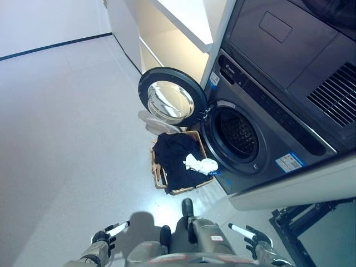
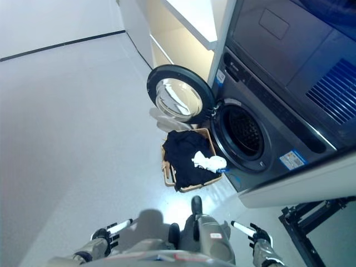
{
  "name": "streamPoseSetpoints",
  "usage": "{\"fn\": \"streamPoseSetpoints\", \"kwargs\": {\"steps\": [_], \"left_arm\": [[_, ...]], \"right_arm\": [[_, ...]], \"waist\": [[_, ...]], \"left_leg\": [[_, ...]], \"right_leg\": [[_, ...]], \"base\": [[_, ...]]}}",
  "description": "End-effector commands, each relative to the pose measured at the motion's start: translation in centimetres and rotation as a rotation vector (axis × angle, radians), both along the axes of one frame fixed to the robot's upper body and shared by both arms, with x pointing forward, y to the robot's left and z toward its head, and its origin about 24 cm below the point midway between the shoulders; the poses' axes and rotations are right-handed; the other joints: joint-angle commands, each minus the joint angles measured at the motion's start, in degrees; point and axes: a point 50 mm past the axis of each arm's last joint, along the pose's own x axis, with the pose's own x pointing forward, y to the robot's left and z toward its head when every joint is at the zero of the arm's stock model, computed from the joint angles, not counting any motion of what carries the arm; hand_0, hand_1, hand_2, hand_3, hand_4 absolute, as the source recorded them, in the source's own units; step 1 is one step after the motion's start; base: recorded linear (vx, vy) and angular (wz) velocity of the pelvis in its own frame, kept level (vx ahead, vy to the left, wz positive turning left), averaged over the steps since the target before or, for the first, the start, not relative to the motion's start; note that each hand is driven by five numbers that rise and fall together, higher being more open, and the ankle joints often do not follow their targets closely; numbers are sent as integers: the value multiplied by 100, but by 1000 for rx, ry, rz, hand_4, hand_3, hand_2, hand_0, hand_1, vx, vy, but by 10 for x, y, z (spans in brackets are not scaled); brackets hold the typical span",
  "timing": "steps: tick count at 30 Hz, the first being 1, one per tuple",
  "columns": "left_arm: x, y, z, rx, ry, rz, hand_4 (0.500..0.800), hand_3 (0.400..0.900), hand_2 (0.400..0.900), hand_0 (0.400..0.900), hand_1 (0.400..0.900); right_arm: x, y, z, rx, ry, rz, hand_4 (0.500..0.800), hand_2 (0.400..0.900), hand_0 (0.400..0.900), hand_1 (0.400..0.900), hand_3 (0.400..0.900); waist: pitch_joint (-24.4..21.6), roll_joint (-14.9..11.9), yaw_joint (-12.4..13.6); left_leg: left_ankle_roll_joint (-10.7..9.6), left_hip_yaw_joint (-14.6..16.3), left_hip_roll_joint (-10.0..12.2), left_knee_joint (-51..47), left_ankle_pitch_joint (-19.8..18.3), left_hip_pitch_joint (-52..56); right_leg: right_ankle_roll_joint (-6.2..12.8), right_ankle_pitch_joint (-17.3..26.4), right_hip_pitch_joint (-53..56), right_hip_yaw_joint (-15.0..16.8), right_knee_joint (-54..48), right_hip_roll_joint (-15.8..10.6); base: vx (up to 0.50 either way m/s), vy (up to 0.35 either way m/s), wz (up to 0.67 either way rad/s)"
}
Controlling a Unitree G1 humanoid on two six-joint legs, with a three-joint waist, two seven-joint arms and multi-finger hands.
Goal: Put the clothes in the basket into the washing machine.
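Note:
A wicker basket (image 1: 157,169) stands on the floor in front of the washing machine (image 1: 267,130). A heap of black clothes (image 1: 175,156) fills it, with a small white garment (image 1: 201,164) on top at the right. The machine's round door (image 1: 171,99) is swung open to the left, and the dark drum opening (image 1: 238,133) shows. My left hand (image 1: 107,236) hangs low at the bottom left, fingers straight. At the bottom right my right hand (image 1: 253,237) is also open. Both are well short of the basket and hold nothing.
A patch of light and shadow lies on the floor behind the basket, under the open door. White shelving (image 1: 178,28) stands left of the machine. A white counter edge (image 1: 295,186) juts out at the right, with a black frame (image 1: 303,219) below it. Light floor spreads to the left.

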Motion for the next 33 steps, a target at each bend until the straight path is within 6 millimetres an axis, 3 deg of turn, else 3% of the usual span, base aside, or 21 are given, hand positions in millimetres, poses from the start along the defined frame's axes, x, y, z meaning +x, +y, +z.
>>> {"fn": "streamPoseSetpoints", "kwargs": {"steps": [1, 3, 4, 5, 6, 7, 8, 9, 11, 12, 13, 15, 16, 17, 23, 28, 29, 32, 33], "left_arm": [[-13, 4, -2, 26, 20, -8, 800, 900, 900, 900, 900], [-13, 3, -2, 24, 10, 10, 800, 900, 900, 900, 900], [-15, 1, -3, 15, 15, 16, 800, 900, 900, 900, 900], [-20, -5, -6, -3, 20, 31, 800, 900, 900, 900, 900], [-20, -5, -6, -2, 20, 31, 800, 900, 900, 900, 900], [-22, -9, -7, -14, 24, 34, 800, 900, 900, 900, 900], [-16, -15, -7, -22, -3, 32, 800, 900, 900, 900, 900], [-12, -18, -7, -29, -15, 27, 800, 900, 900, 900, 900], [-5, -23, -6, -35, -40, 24, 800, 900, 900, 900, 900], [-5, -23, -6, -35, -40, 24, 800, 900, 900, 900, 900], [-3, -31, -7, -47, -42, -6, 800, 900, 900, 900, 900], [-3, -34, -7, -45, -39, -26, 800, 900, 900, 900, 900], [0, -35, -6, -38, -45, -48, 800, 900, 900, 900, 900], [2, -34, -6, -30, -47, -53, 800, 900, 900, 900, 900], [9, -23, -2, 3, -58, -83, 800, 900, 900, 900, 900], [37, -13, 11, 63, -141, -100, 800, 900, 900, 900, 900], [38, -13, 11, 63, -141, -100, 800, 900, 900, 900, 900], [71, -11, 27, 116, -252, -109, 800, 900, 900, 900, 900], [71, -11, 27, 116, -252, -108, 800, 900, 900, 900, 900]], "right_arm": [[5, -20, 9, -69, -53, -28, 800, 900, 900, 900, 900], [10, -20, 10, -74, -68, -13, 800, 900, 900, 900, 900], [14, -19, 11, -70, -80, 10, 800, 900, 900, 900, 900], [19, -20, 14, -81, -95, 42, 800, 900, 900, 900, 900], [19, -20, 14, -81, -95, 42, 800, 900, 900, 900, 900], [25, -20, 16, -86, -117, 62, 800, 900, 900, 900, 900], [39, -23, 23, -105, -172, 81, 800, 900, 900, 900, 900], [46, -24, 26, -111, -195, 88, 800, 900, 900, 900, 900], [59, -25, 34, -136, -238, 122, 800, 900, 900, 900, 900], [59, -25, 34, -137, -238, 122, 800, 900, 900, 900, 900], [67, -28, 39, -166, -262, 135, 800, 900, 900, 900, 900], [69, -30, 42, -183, -270, 151, 800, 900, 900, 900, 900], [75, -31, 46, -209, -280, 178, 800, 900, 900, 900, 900], [80, -31, 48, -221, -285, 200, 800, 900, 900, 900, 900], [97, -24, 52, -246, -286, 289, 800, 900, 900, 900, 900], [143, -18, 76, -318, -374, 344, 800, 900, 900, 900, 900], [143, -18, 76, -318, -374, 344, 800, 900, 900, 900, 900], [185, -25, 116, -534, -454, 451, 800, 900, 900, 900, 900], [185, -25, 116, -535, -454, 451, 800, 900, 900, 900, 900]], "waist": [[15, 158, -54], [10, 182, -58], [-75, 249, -106], [-170, 367, -126], [-180, 361, -135], [-183, 422, -153], [-44, 444, -140], [31, 444, -138], [163, 438, -119], [169, 440, -116], [233, 501, -137], [266, 559, -157], [326, 637, -119], [353, 648, -97], [463, 587, -30], [643, 558, 138], [636, 558, 139], [873, 599, 208], [864, 599, 207]], "left_leg": [[-723, -533, 199, 447, -873, 262], [-736, -533, 242, 440, -919, 357], [-785, -584, 326, 399, -838, 496], [-938, -589, 431, 627, -680, 513], [-938, -597, 422, 633, -674, 495], [-1077, -568, 420, 1009, -458, 366], [-1363, -413, 409, 1920, -75, -140], [-1379, -269, 447, 2190, -54, -376], [-1253, 127, 576, 2077, -235, -794], [-1252, 130, 578, 2076, -239, -784], [-1163, 398, 637, 1256, -379, -1029], [-1161, 405, 702, 698, -125, -1067], [-1204, 248, 735, 236, 261, -1261], [-1221, 153, 727, 202, 351, -1334], [-1093, 286, 693, 313, 219, -1527], [-1000, 403, 632, 345, 246, -2064], [-1000, 404, 632, 351, 244, -2077], [-964, 407, 560, 711, 196, -2632], [-964, 408, 560, 726, 190, -2652]], "right_leg": [[153, 741, 318, 165, -7, 102], [126, 795, 318, 77, 126, 84], [65, 771, 315, 76, 242, 143], [-49, 650, 504, -126, 171, 128], [-46, 660, 496, -130, 160, 117], [-90, 633, 628, -193, 84, 96], [-149, 575, 863, -242, -37, -8], [-174, 522, 905, -257, -32, -53], [-241, 337, 907, -337, 64, -161], [-241, 328, 910, -335, 74, -159], [-231, 238, 921, -452, 42, -218], [-230, 228, 937, -528, 20, -203], [-232, 193, 900, -583, 67, -146], [-233, 149, 873, -579, 117, -128], [-199, 156, 516, -384, 357, -127], [-148, 340, -157, -268, 390, -189], [-147, 339, -170, -267, 396, -189], [-144, 386, -724, -273, 679, -194], [-144, 383, -743, -272, 690, -194]], "base": [[449, -300, 32], [382, -272, 27], [487, -347, 53], [482, -347, 54], [421, -312, 53], [248, -265, 44], [287, -344, 51], [205, -340, 43], [86, -193, 29], [99, -133, 37], [97, -90, 36], [96, -61, 26], [102, 6, -5], [100, 7, -6], [46, 133, -29], [-32, 102, -8], [-64, 55, 7], [-64, 36, 4], [-89, 19, 1]]}}
